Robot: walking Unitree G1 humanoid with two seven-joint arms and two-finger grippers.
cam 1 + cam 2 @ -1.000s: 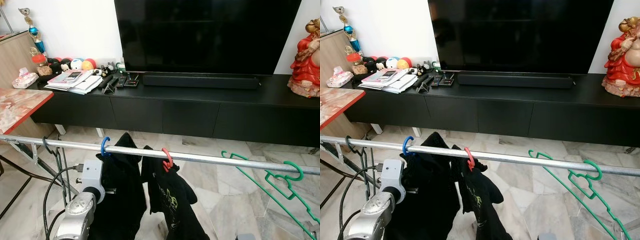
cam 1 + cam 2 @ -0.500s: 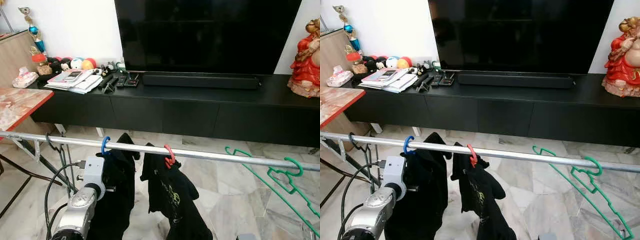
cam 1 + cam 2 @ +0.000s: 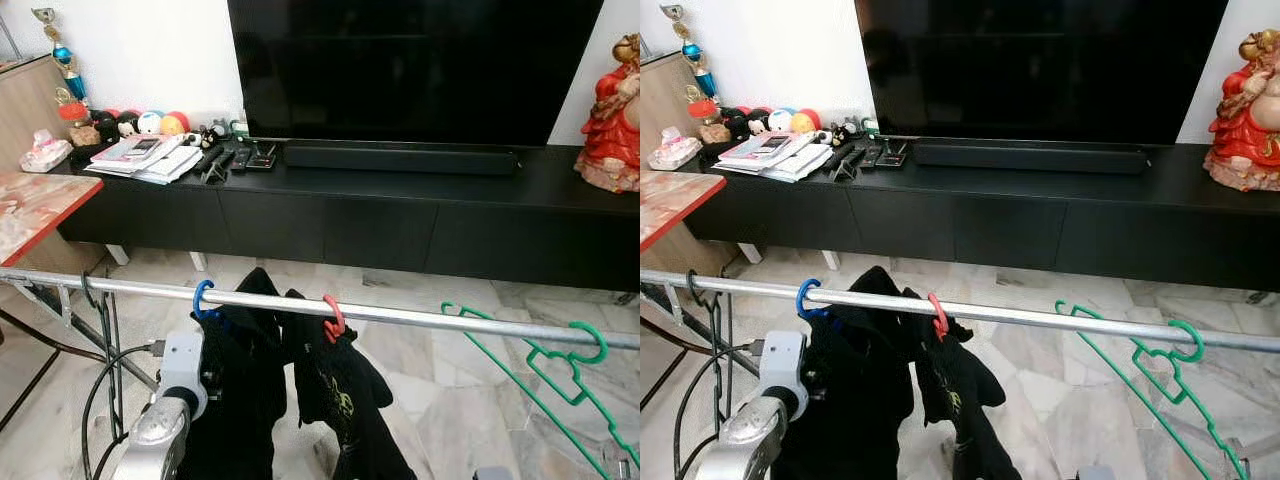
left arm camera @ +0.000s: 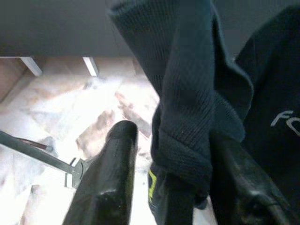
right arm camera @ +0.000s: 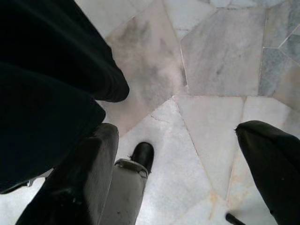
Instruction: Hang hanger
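Observation:
A metal rail [image 3: 450, 320] runs across in front of me. On it hang a blue hanger hook [image 3: 200, 298] with a black garment [image 3: 245, 400], a red hanger hook [image 3: 333, 317] with a second black garment [image 3: 345, 400], and a bare green hanger [image 3: 560, 365] at the right. My left arm [image 3: 180, 370] reaches up below the blue hook. In the left wrist view my left gripper [image 4: 171, 136] is open, with a fold of dark knit fabric [image 4: 187, 93] between its fingers. My right gripper [image 5: 177, 130] hangs open above the marble floor, with nothing between its fingers.
A long black TV cabinet [image 3: 400, 215] with a large TV [image 3: 410, 70] stands behind the rail. A red statue [image 3: 610, 110] sits at its right end, papers and balls [image 3: 150, 150] at its left. A red-edged table [image 3: 40, 200] and the rack's legs and cables [image 3: 100, 340] are at the left.
The view has shifted a little. My left arm sits slightly lower under the blue hook. The garments and the green hanger have swayed slightly.

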